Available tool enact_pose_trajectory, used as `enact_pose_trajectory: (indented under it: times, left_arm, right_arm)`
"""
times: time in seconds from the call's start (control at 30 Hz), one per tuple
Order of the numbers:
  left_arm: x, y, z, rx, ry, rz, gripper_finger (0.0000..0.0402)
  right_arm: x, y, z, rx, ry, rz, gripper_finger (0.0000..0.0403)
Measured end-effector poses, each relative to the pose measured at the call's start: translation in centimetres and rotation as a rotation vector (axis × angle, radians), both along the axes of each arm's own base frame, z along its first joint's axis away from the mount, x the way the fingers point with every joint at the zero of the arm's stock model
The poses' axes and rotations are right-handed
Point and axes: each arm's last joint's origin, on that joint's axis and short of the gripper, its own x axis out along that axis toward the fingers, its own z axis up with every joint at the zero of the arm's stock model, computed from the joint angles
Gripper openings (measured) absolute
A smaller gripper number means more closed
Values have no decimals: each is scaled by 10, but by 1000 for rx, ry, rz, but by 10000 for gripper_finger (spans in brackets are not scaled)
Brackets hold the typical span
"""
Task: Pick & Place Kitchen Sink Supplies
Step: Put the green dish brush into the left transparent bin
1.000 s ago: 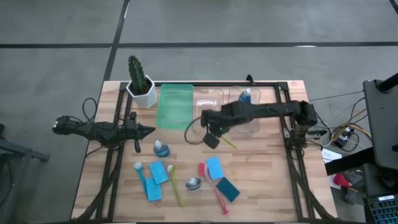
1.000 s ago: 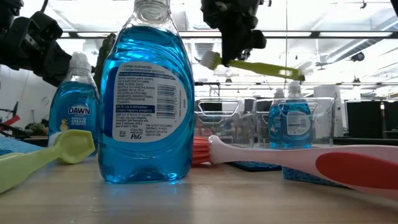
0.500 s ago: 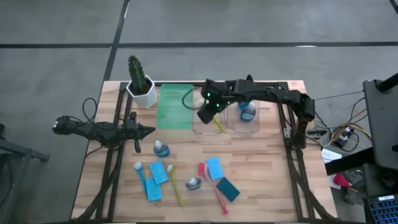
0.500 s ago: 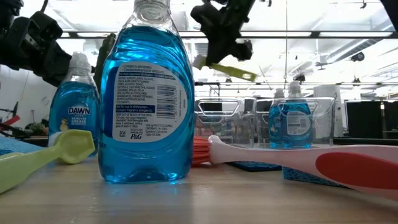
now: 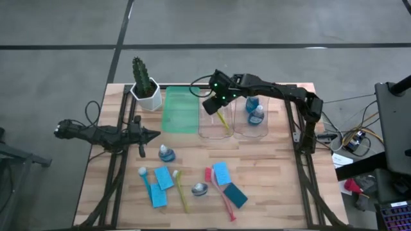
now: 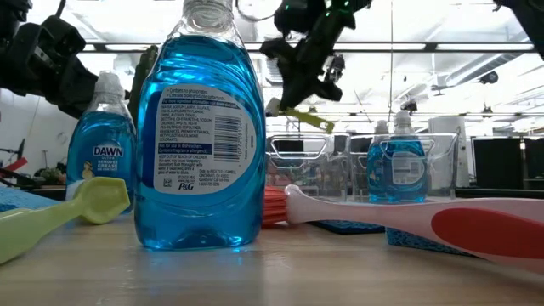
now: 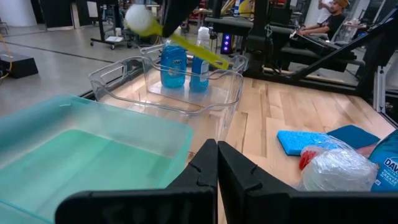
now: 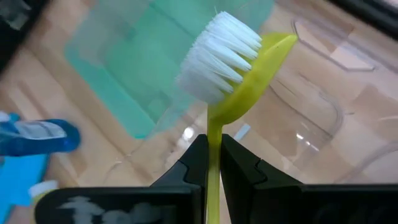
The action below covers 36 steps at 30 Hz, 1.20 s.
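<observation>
Right end effector (image 5: 217, 104) clenched on the yellow-green brush (image 5: 223, 120), held in the air over the left clear bin (image 5: 214, 131) at the back of the bench (image 5: 270, 179). In the high view the arm covers the brush's top end; only the lower handle shows, slanting down toward the bench's front and slightly right. The right wrist view shows the white bristle head (image 8: 217, 59) out past the fingers (image 8: 196, 155), handle running straight back between them, the rest cut off by the frame edge. In the low view the brush (image 6: 299, 117) is mostly visible below the end effector, long axis tilted.

Left end effector (image 5: 152, 135) clenched, holding nothing, parked in the air at the bench's left side, just behind a small bottle (image 5: 166, 153).

Two blue bottles (image 5: 255, 110) stand in the right clear bin (image 5: 239, 131); glare makes the bin walls hard to trace. Green bin (image 5: 180, 110) sits left of the clear bins, beside the cactus (image 5: 144, 82).

At the front of the bench: blue sponges (image 5: 160, 186), teal sponge (image 5: 235, 196), pink brush (image 5: 225, 199), another yellow-green brush (image 5: 181, 192), blue brush (image 5: 144, 177); these overlap, so edges are hard to separate. A big bottle (image 6: 202, 127) blocks much of the low view.
</observation>
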Motion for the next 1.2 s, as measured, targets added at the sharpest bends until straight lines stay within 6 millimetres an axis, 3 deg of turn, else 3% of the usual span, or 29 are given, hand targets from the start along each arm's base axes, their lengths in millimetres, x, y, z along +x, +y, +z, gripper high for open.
enact_pose_trajectory:
  times: [0.6, 0.8, 1.2]
  left_arm:
    - [0, 0, 0, 0, 0, 0, 5]
    - [0, 0, 0, 0, 0, 0, 5]
    - [0, 0, 0, 0, 0, 0, 5]
  right_arm:
    - [25, -20, -85, 90, 198, 3, 24]
    - [26, -27, -99, 110, 229, -6, 24]
    - [26, -32, -107, 113, 241, -1, 24]
